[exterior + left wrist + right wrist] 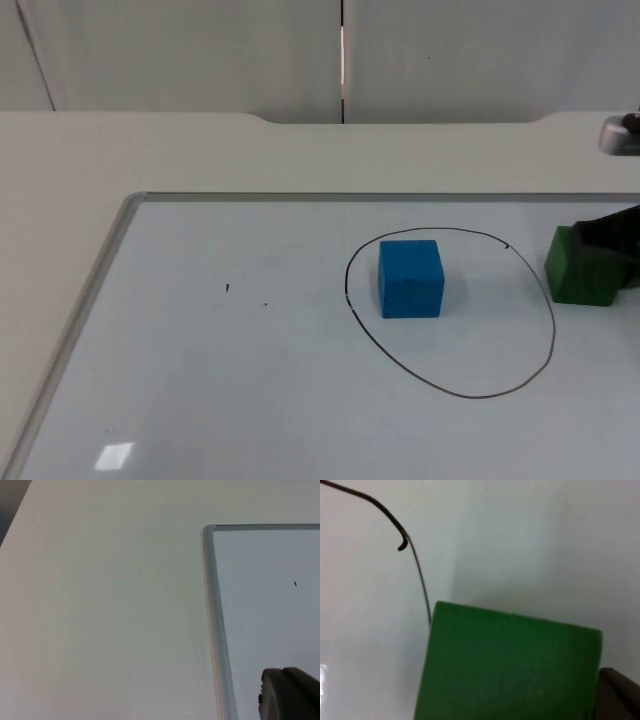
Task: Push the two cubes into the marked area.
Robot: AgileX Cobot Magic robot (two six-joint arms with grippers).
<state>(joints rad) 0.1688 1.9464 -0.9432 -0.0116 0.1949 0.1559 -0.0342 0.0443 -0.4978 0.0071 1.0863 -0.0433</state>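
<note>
The blue cube [411, 279] is sitting inside the drawn ring [452, 314]. The right pincer [612, 240] is touching the green cube [577, 268] just outside it; its fingers are together.

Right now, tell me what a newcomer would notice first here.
The blue cube stands out, sitting inside the hand-drawn black loop on the whiteboard, toward the loop's left part. Next comes the green cube at the loop's right edge, just outside the line, with the right hand against its far side.
</note>
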